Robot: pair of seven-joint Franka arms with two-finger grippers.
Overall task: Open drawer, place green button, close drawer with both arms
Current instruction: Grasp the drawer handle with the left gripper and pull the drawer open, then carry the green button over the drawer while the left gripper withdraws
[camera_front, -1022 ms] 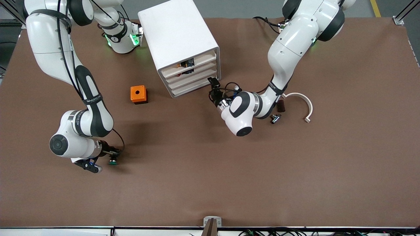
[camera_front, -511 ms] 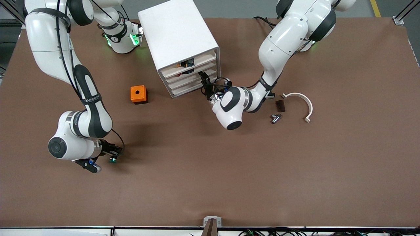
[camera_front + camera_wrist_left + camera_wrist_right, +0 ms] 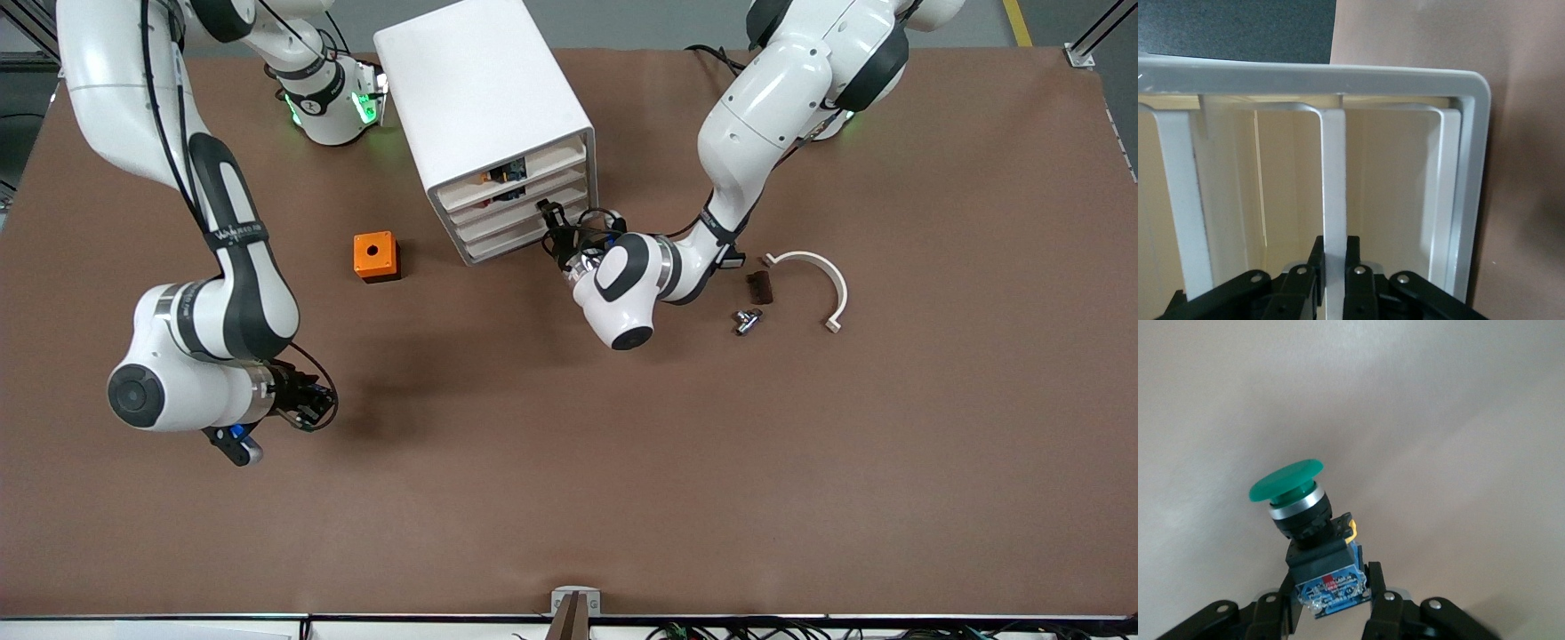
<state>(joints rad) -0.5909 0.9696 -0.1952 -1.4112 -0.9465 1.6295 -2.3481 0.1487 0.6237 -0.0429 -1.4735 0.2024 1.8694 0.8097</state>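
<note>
A: Holding what, near end first?
B: Right gripper jaws clamped on button, up over bench.
A: Left gripper?
B: Jaws pinch drawer front on cabinet. Opening step; next probably pull straight out.

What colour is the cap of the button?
Green; the button shows best in the right wrist view.

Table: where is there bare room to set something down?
Bare table spans the strip nearest the front camera. Another patch lies between the orange box and the right claw, shut on the button. Crowded: left claw at the drawer.
</note>
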